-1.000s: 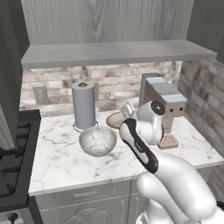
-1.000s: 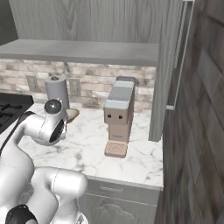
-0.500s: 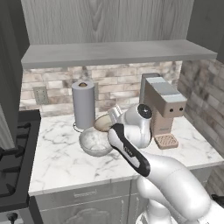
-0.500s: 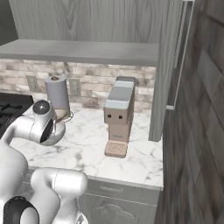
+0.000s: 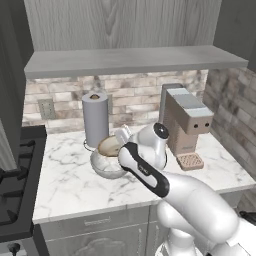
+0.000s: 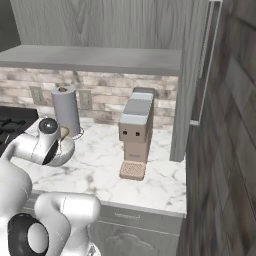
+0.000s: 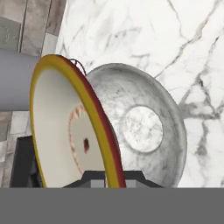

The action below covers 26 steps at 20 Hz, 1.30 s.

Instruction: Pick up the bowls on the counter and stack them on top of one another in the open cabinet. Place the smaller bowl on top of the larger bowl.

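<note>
Bowls both still at counter level, nothing in cabinet yet.
Gripper point(image 7: 107, 178) is clamped on the rim of the smaller bowl point(image 5: 111, 146), tilted on edge and held just over the larger bowl point(image 5: 106, 166). The larger bowl sits on the counter point(image 5: 70, 185) around the middle of its depth, just in front of the paper towel roll point(image 5: 95, 119), left of the coffee machine point(image 5: 185, 120). Open cabinet point(image 5: 130, 61) shelf shows no bowl. Judged: early stage, small bowl picked; the stacking and the placement in the cabinet are left, and the small one goes into the large one first.
</note>
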### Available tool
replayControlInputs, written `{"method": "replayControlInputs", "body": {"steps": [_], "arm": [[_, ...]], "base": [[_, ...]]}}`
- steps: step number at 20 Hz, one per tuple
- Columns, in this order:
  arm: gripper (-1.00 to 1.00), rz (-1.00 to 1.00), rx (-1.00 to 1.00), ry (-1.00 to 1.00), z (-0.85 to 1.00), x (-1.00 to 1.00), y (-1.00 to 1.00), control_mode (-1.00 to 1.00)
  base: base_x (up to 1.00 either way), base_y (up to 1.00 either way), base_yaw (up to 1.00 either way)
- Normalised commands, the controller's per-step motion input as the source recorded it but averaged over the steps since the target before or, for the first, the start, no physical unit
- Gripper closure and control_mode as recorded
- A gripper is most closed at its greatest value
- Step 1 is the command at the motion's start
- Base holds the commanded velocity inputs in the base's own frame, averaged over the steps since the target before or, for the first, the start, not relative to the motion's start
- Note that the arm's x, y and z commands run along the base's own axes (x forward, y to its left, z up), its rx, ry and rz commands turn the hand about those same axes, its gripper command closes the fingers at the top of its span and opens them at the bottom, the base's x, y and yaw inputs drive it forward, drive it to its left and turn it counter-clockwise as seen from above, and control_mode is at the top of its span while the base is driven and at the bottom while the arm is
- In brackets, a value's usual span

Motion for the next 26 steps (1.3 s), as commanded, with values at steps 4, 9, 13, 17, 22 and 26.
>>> {"method": "replayControlInputs", "body": {"steps": [4,9,13,17,22,26], "arm": [[1.0,0.13,0.01,0.02,-0.12,0.02,0.2,-1.0],[1.0,0.07,0.0,0.07,-0.15,0.15,0.06,-1.0],[1.0,0.01,0.0,0.08,-0.17,0.25,0.0,-1.0],[1.0,0.02,0.0,0.07,-0.16,0.25,0.01,-1.0],[1.0,0.04,0.0,0.05,-0.2,0.15,0.05,-1.0],[1.0,0.05,0.0,0.04,-0.2,0.09,0.12,-1.0]], "base": [[0.0,0.0,0.0],[0.0,0.0,0.0],[0.0,0.0,0.0],[0.0,0.0,0.0],[0.0,0.0,0.0],[0.0,0.0,0.0]]}}
